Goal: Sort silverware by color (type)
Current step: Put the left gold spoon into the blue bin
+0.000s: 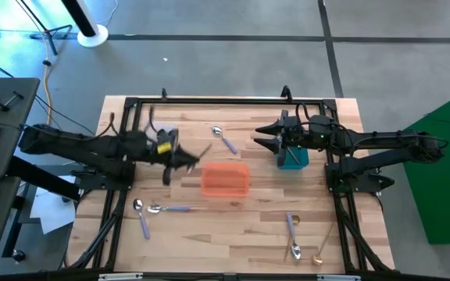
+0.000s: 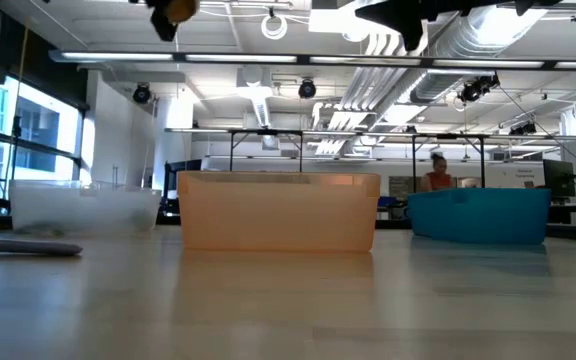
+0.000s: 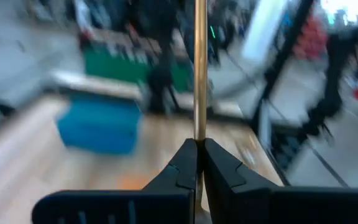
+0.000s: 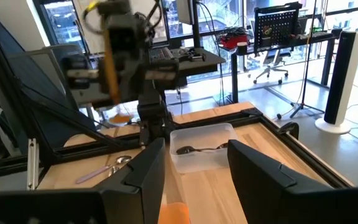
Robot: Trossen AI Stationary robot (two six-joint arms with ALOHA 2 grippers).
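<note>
My left gripper point(image 3: 199, 155) is shut on a gold spoon point(image 3: 199, 68) and hangs high over the table, just left of the orange bin point(image 1: 225, 179). The right wrist view shows this gripper blurred, with the spoon point(image 4: 109, 71) standing up in it. My right gripper point(image 4: 194, 177) stands open over the teal bin point(image 1: 294, 160) with nothing between its fingers. A clear bin point(image 4: 202, 149) holds a black spoon point(image 4: 194, 149). Lavender-handled spoons point(image 1: 223, 140) point(image 1: 166, 208) point(image 1: 293, 234) and a gold spoon point(image 1: 323, 246) lie flat on the wood. My left gripper pinches the gold spoon's slim handle point(image 3: 199, 134) between its two fingertips. The fingers point about level and lie across the handle. The spoon stands roughly upright above them, lifted clear of the table. Which end is up lies outside the frame.
A black frame point(image 1: 209, 101) borders the tabletop. The low view shows the three bins in a row: clear point(image 2: 83, 210), orange point(image 2: 278, 210), teal point(image 2: 478, 215). Beyond the table a person point(image 2: 436, 175) sits in the room. Bare wood point(image 1: 225, 234) lies along the near edge between the spoons.
</note>
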